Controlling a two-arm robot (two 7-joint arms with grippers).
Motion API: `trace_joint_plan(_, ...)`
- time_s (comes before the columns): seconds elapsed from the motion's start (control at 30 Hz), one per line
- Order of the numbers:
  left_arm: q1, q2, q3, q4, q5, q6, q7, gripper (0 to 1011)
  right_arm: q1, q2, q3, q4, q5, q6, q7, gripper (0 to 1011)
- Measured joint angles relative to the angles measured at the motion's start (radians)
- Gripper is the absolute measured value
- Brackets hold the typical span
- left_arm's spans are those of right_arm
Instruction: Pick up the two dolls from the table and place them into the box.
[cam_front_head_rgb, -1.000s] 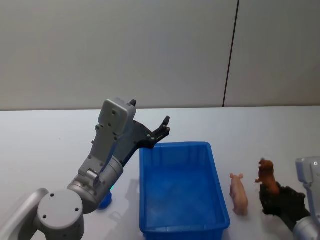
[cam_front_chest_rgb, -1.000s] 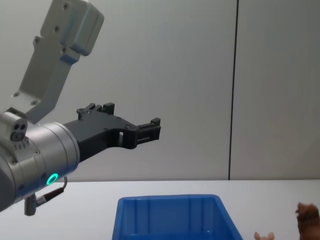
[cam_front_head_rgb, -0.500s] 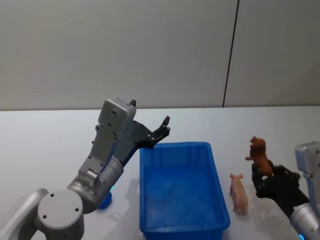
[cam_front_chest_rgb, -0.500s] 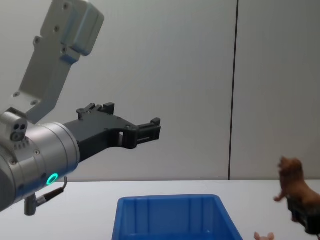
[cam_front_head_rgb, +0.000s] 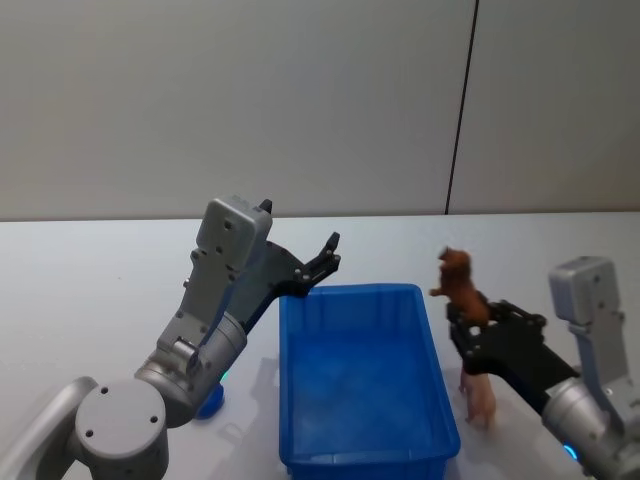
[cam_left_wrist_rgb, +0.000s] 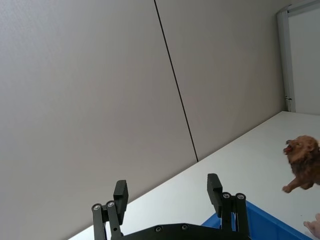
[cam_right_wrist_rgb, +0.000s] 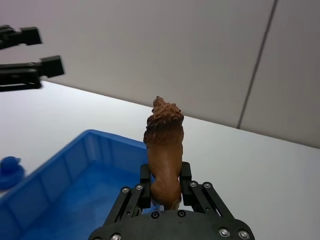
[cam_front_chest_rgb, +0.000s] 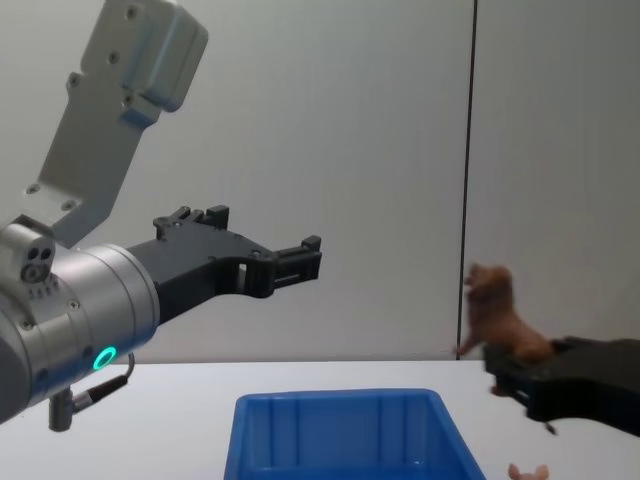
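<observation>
My right gripper (cam_front_head_rgb: 470, 322) (cam_right_wrist_rgb: 163, 187) (cam_front_chest_rgb: 505, 370) is shut on the shaggy reddish-brown doll (cam_front_head_rgb: 460, 284) (cam_right_wrist_rgb: 164, 142) (cam_front_chest_rgb: 497, 313) (cam_left_wrist_rgb: 303, 161), holding it upright in the air just past the right rim of the blue box (cam_front_head_rgb: 425, 345) (cam_right_wrist_rgb: 85, 150) (cam_front_chest_rgb: 340, 420). The pale peach-pink doll (cam_front_head_rgb: 480, 392) (cam_front_chest_rgb: 526, 471) lies on the white table (cam_front_head_rgb: 90, 290) to the right of the box, under that gripper. Raised over the box's far left corner, my left gripper (cam_front_head_rgb: 322, 262) (cam_left_wrist_rgb: 169, 192) (cam_front_chest_rgb: 300, 258) stands open and holds nothing.
A small blue toy (cam_front_head_rgb: 209, 402) (cam_right_wrist_rgb: 11, 169) sits on the table left of the box, beside my left arm. A grey wall with a dark vertical seam (cam_front_head_rgb: 460, 110) stands behind the table. The box's inside looks bare.
My right gripper has lifted the reddish-brown doll off the table and carried it up and leftward to the box's right rim. The left arm and the pink doll have not moved.
</observation>
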Motion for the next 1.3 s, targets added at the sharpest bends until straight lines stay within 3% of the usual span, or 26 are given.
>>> trace_joint_plan(0.37,0.0,0.0,0.0,0.0,0.0,0.0,0.0,1001,0.085,-0.054,-0.03,0.084,-0.007,0.001,0.151,357)
trace_joint_plan(0.57,0.0,0.0,0.0,0.0,0.0,0.0,0.0,1001,0.146,-0.095,-0.05,0.163,-0.01,0.02,0.222,574)
trace_joint_plan(0.63,0.0,0.0,0.0,0.0,0.0,0.0,0.0,1001,0.157,-0.102,-0.052,0.176,-0.01,0.025,0.231,601)
trace_joint_plan(0.77,0.0,0.0,0.0,0.0,0.0,0.0,0.0,1001,0.178,-0.116,-0.058,0.206,-0.01,0.034,0.238,766)
trace_joint_plan(0.83,0.0,0.0,0.0,0.0,0.0,0.0,0.0,1001,0.185,-0.121,-0.059,0.217,-0.01,0.04,0.236,784)
trace_joint_plan(1.07,0.0,0.0,0.0,0.0,0.0,0.0,0.0,1001,0.189,-0.124,-0.059,0.224,-0.009,0.053,0.198,984)
trace_joint_plan(1.3,0.0,0.0,0.0,0.0,0.0,0.0,0.0,1001,0.16,-0.111,-0.053,0.187,-0.005,0.065,0.128,1001)
